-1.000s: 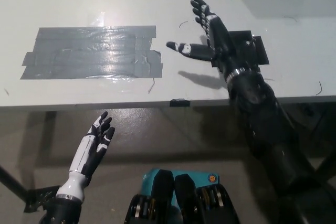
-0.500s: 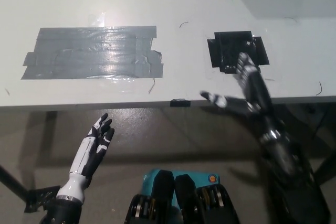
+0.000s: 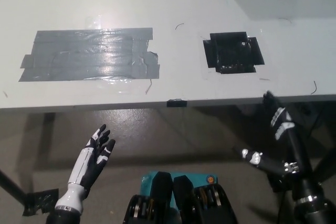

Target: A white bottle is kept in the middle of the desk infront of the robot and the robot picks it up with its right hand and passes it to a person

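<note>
Head view shows my black right hand (image 3: pixel 281 148) empty at lower right below the pale matte worktop (image 3: pixel 173 3), fingers (image 3: pixel 251 156) apart; my white left hand (image 3: pixel 97 153) rests open at lower left. No white bottle is visible, only grey glossy tape (image 3: pixel 89 54) and a black square patch (image 3: pixel 232 52), so the handover looks done; nothing remains to grasp.

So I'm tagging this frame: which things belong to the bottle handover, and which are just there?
Job:
right robot hand, open, below the desk edge
No bottle in view

Just there:
grey tape patch
black tape square
left robot hand, resting open
</note>
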